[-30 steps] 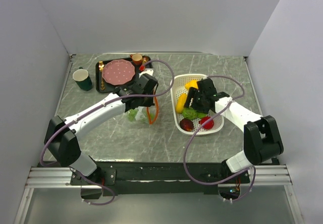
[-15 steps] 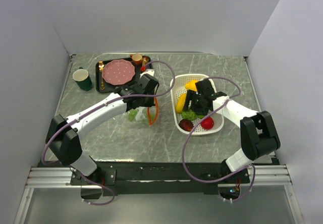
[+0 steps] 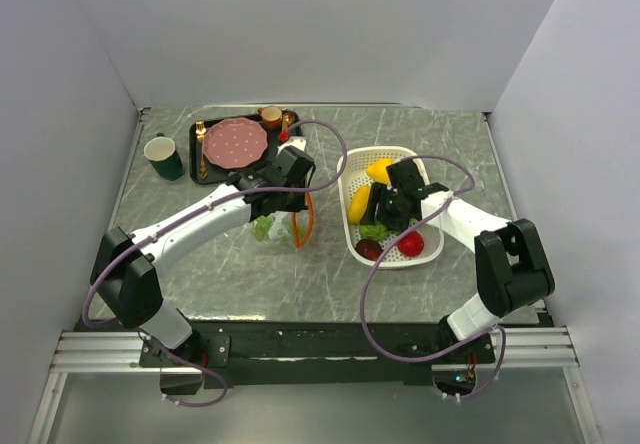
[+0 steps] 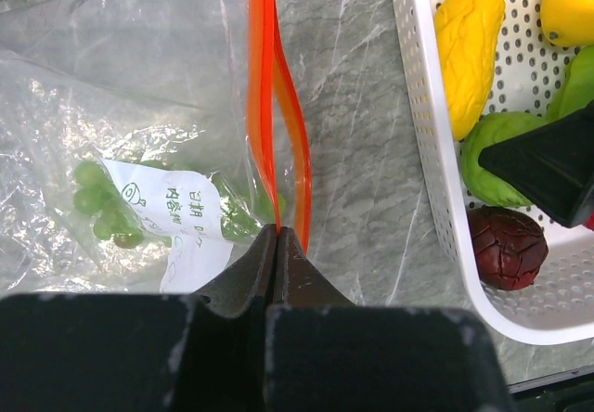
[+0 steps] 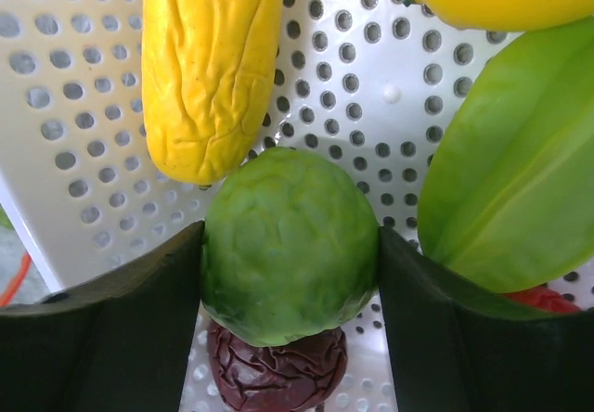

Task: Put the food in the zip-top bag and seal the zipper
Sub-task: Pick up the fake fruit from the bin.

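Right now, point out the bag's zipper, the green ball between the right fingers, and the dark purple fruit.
zipper (image 4: 263,59), left wrist view, upper stretch of the orange strip.
green ball (image 5: 290,245), right wrist view, its centre.
dark purple fruit (image 4: 506,247), left wrist view, its middle.

You see a bumpy green ball (image 5: 290,245), a ridged yellow corn cob (image 5: 209,59) and a wrinkled dark purple piece (image 5: 277,373) against the white, hole-dotted basket (image 5: 74,152). Your bag (image 4: 139,78) is clear, with an orange-red zipper (image 4: 264,106), green grapes (image 4: 102,203) and a white printed label (image 4: 176,212). The table (image 4: 362,124) is grey with pale marble veins. The plate (image 3: 235,142) is pink with pale speckles.
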